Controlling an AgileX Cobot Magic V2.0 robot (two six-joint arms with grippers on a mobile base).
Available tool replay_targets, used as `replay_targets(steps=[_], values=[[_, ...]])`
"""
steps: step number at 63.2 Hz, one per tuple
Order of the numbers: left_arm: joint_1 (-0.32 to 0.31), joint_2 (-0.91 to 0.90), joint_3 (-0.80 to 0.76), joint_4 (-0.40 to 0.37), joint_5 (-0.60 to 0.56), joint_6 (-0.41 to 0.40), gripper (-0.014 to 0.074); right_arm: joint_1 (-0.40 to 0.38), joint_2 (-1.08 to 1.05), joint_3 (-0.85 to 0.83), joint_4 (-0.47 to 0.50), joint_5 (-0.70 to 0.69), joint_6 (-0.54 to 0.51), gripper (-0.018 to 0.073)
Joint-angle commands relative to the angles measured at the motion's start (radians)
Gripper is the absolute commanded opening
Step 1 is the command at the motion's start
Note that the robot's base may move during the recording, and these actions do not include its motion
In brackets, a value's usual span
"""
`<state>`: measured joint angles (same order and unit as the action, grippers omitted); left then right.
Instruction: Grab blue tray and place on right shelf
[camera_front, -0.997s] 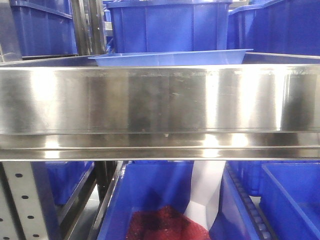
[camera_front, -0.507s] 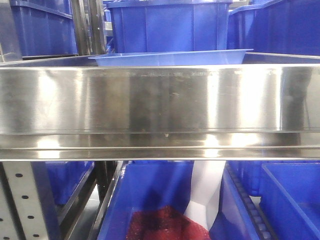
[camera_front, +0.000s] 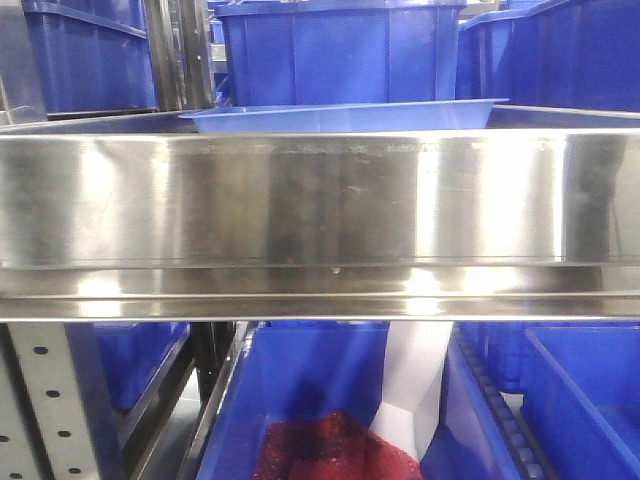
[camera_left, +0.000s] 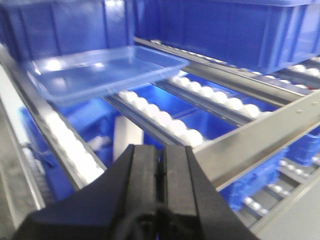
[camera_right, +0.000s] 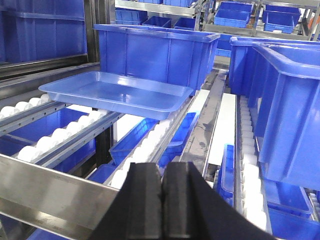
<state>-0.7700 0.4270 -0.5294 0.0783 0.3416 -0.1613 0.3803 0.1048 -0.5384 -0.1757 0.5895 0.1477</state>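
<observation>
Front view: the broad steel lip of the shelf fills the middle of the frame. Only the front rim of the blue tray shows above it, with a deep blue bin standing behind. Neither arm appears here.

Left wrist view: the left hand is clenched, its two black fingers pressed together on nothing. The tray lies ahead and apart from it, resting flat on rails of white rollers inside the rack.

Right wrist view: the right hand is likewise clenched and empty. The tray sits on the rollers beyond the steel lip, just in front of the bin.

Judgement: the tray appears to be not yet grabbed, so the placing step is still to come. The next move probably calls for opening both hands and reaching for the tray to grab it.
</observation>
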Motion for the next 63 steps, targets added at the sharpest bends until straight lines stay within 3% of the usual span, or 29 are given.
replay_targets(steps=[1, 4, 19, 32, 40, 45, 47, 63], values=[[0.056, -0.033, -0.024, -0.134, -0.063, 0.161, -0.0048, -0.001, 0.014, -0.021, -0.013, -0.099, -0.004, 0.0053], [0.113, -0.066, -0.008, -0.172, -0.065, 0.226, -0.0048, -0.001, 0.014, -0.021, -0.013, -0.099, -0.004, 0.0053], [0.44, -0.266, 0.176, -0.172, -0.102, 0.226, -0.0048, -0.001, 0.014, -0.021, -0.013, -0.099, -0.004, 0.0053], [0.646, -0.447, 0.39, -0.174, -0.2, 0.226, -0.0048, -0.001, 0.014, -0.021, -0.013, -0.099, -0.004, 0.0053], [0.706, -0.449, 0.513, -0.177, -0.332, 0.224, -0.0048, -0.001, 0.014, -0.021, -0.013, -0.097, -0.004, 0.0053], [0.716, -0.451, 0.597, -0.177, -0.485, 0.224, -0.0048, -0.001, 0.014, -0.021, -0.013, -0.095, -0.004, 0.0053], [0.716, -0.453, 0.586, -0.177, -0.425, 0.224, -0.0048, -0.001, 0.014, -0.021, -0.013, -0.095, -0.004, 0.0053], [0.714, -0.453, 0.587, -0.177, -0.449, 0.224, -0.0048, -0.001, 0.014, -0.021, -0.013, -0.095, -0.004, 0.0053]])
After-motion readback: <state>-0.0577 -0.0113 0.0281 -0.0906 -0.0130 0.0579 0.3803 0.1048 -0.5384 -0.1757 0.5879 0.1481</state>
